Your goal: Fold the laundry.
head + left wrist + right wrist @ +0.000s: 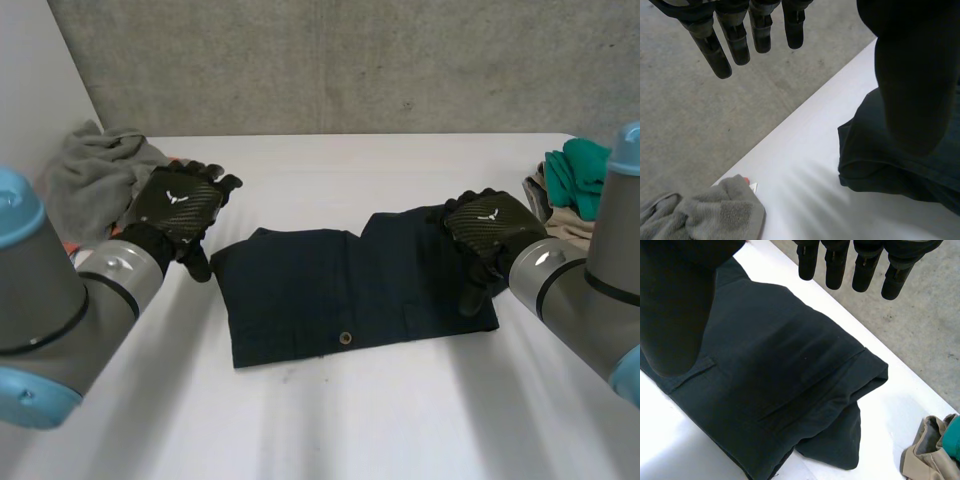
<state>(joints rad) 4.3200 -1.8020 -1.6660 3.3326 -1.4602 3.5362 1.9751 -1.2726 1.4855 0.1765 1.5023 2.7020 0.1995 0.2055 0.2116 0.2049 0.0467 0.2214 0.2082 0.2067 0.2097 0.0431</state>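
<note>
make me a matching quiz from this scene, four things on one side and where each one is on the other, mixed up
Things:
1 dark garment
2 grey towel
3 teal cloth
4 right robot hand

Places:
a left side of the table
b over the garment's right end
c middle of the table
d right edge of the table

Pairs: 1-c, 2-a, 3-d, 4-b

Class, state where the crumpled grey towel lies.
Head view: the crumpled grey towel lies at the far left corner of the white table, beside the left hand.
</note>
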